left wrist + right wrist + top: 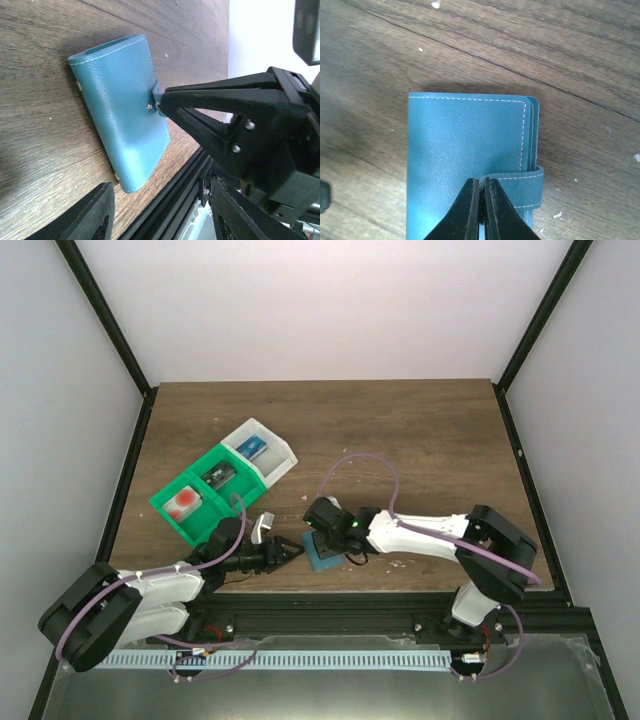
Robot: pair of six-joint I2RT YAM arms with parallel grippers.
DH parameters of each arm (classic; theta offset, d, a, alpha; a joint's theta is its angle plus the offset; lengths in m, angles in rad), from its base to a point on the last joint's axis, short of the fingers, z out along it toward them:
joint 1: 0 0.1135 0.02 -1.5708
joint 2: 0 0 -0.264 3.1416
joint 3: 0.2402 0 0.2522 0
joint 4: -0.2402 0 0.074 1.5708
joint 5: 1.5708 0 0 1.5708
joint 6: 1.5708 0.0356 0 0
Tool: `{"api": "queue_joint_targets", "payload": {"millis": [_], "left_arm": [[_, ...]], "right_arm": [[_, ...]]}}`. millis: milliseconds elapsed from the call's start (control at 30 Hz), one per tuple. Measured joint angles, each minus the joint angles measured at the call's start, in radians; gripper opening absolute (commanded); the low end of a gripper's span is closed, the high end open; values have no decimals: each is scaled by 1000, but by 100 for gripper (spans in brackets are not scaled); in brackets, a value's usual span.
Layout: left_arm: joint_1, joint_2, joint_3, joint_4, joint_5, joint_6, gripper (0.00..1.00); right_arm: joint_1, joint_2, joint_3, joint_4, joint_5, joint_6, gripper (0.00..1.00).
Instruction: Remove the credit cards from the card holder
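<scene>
Right wrist view: right gripper [481, 182] squeezed together on the snap strap [520, 187] of the flat blue-teal leather card holder [465, 145], lying closed on the wooden tabletop [545, 45]. Peel the strap up slowly. Left gripper [285, 552], fingers apart just beside, should hold it down.

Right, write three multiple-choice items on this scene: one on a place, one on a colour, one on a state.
1. Where on the table does the card holder lie? A) far edge B) middle C) near edge
2. What colour is its cover? A) red B) teal-blue C) black
3. What state is it in? A) closed, strap across B) spread flat open C) standing half open
Key: 1 C, the top view shows it beside the near edge. 2 B, both wrist views show teal-blue. 3 A, the strap wraps its edge at the shut right fingers.
</scene>
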Motion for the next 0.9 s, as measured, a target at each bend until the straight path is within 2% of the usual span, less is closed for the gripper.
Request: {"api": "queue_joint_targets", "payload": {"millis": [200, 533, 900], "left_arm": [[0, 0, 0, -8, 0, 7, 56], [0, -54, 5, -85, -9, 48, 73], [0, -217, 49, -290, -110, 142, 71]], "right_arm": [[0, -95, -34, 27, -38, 18, 0], [1, -291, -183, 171, -138, 76, 0], [1, -414, -273, 358, -240, 125, 0]]}}
